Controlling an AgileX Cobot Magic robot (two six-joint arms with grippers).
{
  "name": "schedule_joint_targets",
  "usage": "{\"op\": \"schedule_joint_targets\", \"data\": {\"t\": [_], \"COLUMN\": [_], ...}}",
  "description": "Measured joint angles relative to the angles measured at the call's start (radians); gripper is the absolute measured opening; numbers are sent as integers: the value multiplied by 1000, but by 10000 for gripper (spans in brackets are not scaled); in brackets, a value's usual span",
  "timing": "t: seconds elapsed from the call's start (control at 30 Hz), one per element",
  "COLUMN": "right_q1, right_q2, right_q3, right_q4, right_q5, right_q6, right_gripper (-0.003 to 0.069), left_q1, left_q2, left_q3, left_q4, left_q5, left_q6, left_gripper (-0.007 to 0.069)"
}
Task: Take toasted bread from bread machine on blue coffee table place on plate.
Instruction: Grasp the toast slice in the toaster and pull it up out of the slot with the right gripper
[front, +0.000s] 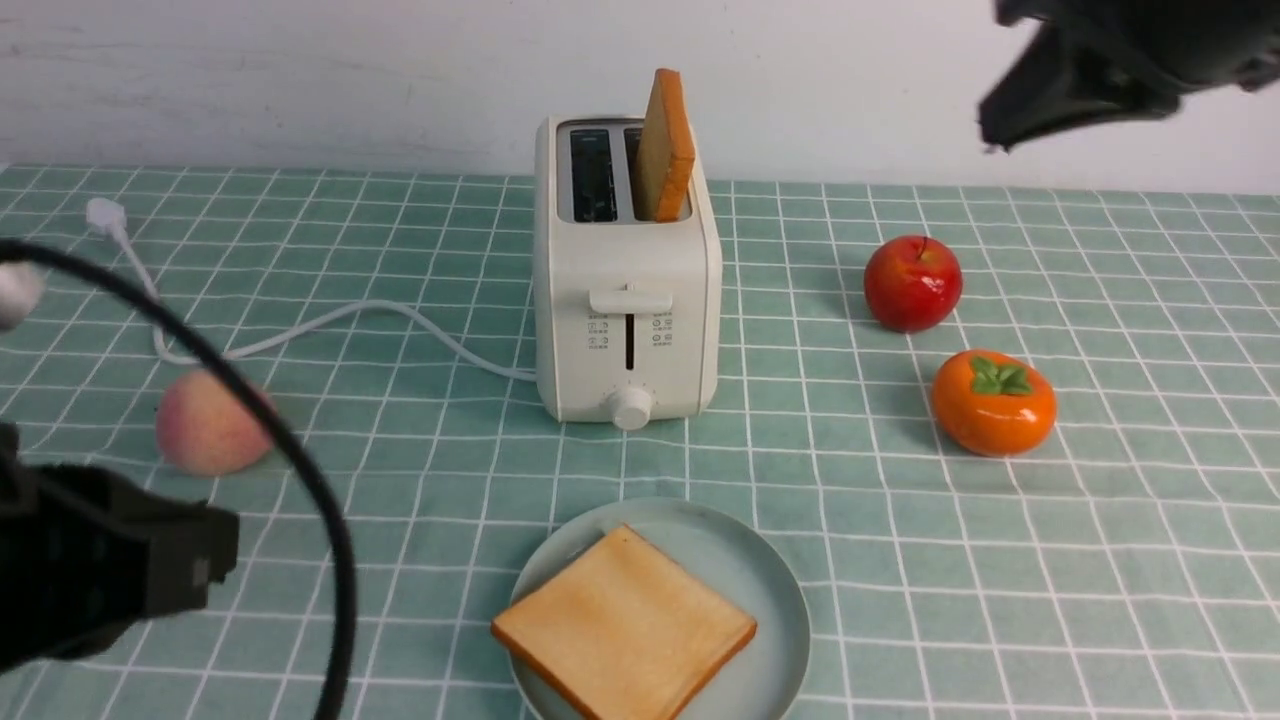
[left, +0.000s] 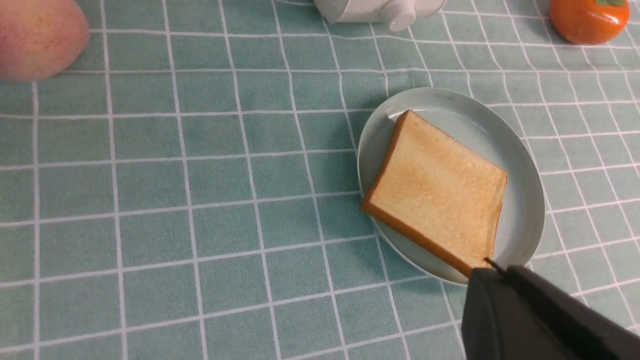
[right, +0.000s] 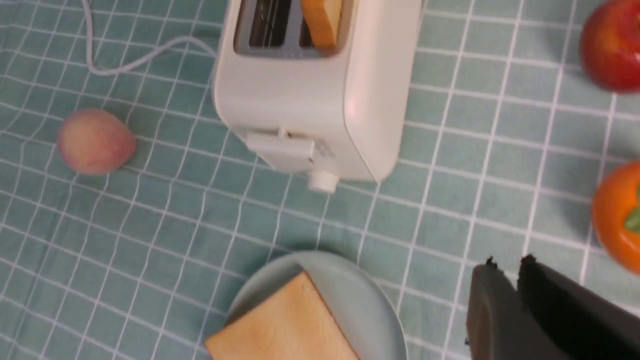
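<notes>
The cream-white bread machine (front: 625, 300) stands mid-table on the blue coffee table (front: 900, 520). One toasted bread slice (front: 665, 150) stands upright in its right slot; the left slot is empty. The other slice (front: 622, 625) lies flat on the plate (front: 775, 590) in front of the bread machine, its left corner overhanging the rim. My left gripper (front: 205, 570) is well above the table at the near left, shut and empty; in the left wrist view its tip (left: 492, 267) sits by the slice (left: 437, 192) on the plate (left: 525, 165). My right gripper (front: 1000, 120) hangs high at the far right, all but shut and empty (right: 507, 262).
A peach (front: 205, 425) lies left of the bread machine by the white cord (front: 330, 320). A red apple (front: 912, 283) and an orange persimmon (front: 993, 402) lie to its right. A white wall runs behind the table.
</notes>
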Motion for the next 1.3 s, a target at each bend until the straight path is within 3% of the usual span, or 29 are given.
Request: {"op": "schedule_joint_targets", "data": {"t": [0.23, 0.43, 0.57, 0.73, 0.83, 0.87, 0.97, 1.0, 1.03, 1.07, 1.3], "right_q1": [68, 99, 102, 102, 102, 102, 102, 102, 102, 102, 98], "right_q2": [306, 468, 522, 563, 583, 593, 601, 601, 601, 601, 500], "right_q3": [-293, -415, -421, -428, -428, -428, -430, -437, -439, -461, -613], "right_q4": [-14, -11, 22, 41, 64, 74, 75, 75, 75, 74, 5], "right_q5": [-38, -136, -218, -280, -298, -308, -311, -309, -308, -287, -99], "right_q6": [5, 5, 5, 5, 5, 5, 5, 5, 5, 5, -9], "right_gripper": [288, 435, 496, 509, 491, 449, 283, 196, 178, 79, 64], "left_q1": [0, 0, 0, 0, 0, 0, 0, 0, 0, 0, 0], "left_q2": [-127, -141, -143, -146, -146, -146, -146, -146, -146, -146, -146], "left_q3": [131, 152, 154, 154, 154, 154, 154, 154, 154, 154, 154], "left_q4": [0, 6, 9, 28, 35, 41, 68, 75, 76, 79, 85], "left_q5": [-3, -2, -2, -2, -2, -2, -2, -2, -2, -2, -2], "left_q6": [-28, -83, -99, -102, -103, -103, -103, -103, -103, -103, -103], "left_gripper": [-14, -14, -14, -14, -14, -14, -14, -14, -14, -14, -14]}}
